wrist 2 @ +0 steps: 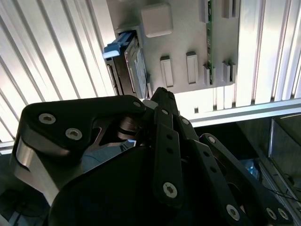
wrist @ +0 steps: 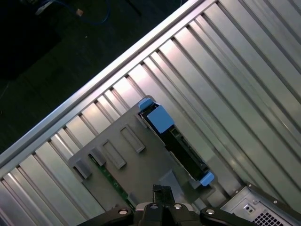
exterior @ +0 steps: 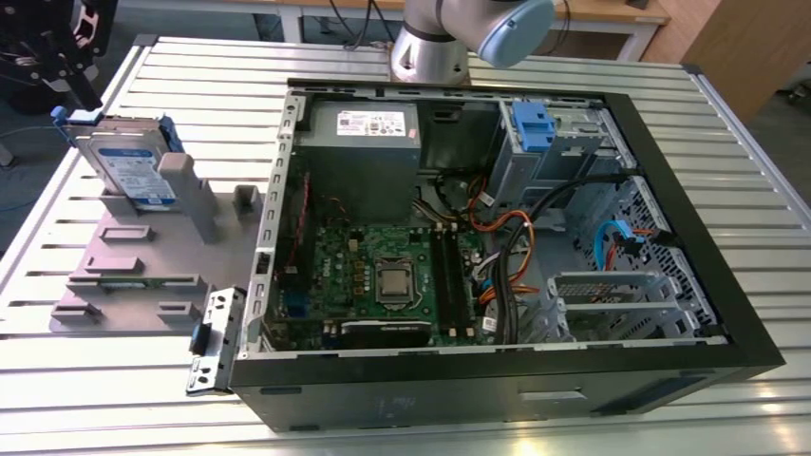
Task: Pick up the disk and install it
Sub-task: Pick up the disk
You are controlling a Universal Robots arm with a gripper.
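A slatted silver metal table [exterior: 165,76] spreads beneath me, its ribs running across the exterior view. Two things sit directly on it: a flat grey fixture plate [exterior: 127,261] toward that view's left, and just beside it a black open computer case [exterior: 507,385], lying on its side.
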